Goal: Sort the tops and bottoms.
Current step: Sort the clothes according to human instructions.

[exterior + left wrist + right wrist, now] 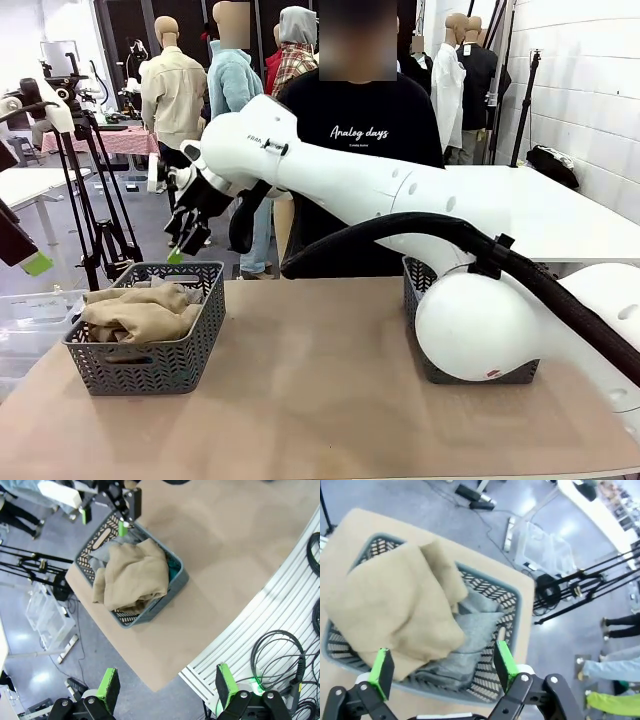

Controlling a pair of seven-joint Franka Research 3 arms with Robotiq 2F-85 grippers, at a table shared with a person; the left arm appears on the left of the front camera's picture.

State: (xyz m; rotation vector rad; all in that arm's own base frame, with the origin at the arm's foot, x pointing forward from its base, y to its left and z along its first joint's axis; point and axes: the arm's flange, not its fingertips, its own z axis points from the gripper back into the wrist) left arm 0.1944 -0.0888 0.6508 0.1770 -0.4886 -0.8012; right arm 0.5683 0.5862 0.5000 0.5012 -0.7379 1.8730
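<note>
Tops pile in the left basket point(150, 350).
Right gripper point(188, 225) hangs above it, jaws spread, empty; tan top point(140, 312) lies uppermost.

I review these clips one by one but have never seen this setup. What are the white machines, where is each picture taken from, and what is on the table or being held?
The white machines are two robot arms at a tan table, with a person in a black T-shirt across it. The front picture comes from a fixed camera between the arms. The other two come from cameras on each arm's wrist, looking down past its green-padded fingers.

The right gripper reaches across and hangs open over the left grey basket, holding nothing. That basket holds a tan-beige top on a grey one, with a bit of teal at the edge. A second basket sits behind the right arm. The left gripper is high up, open and empty.
</note>
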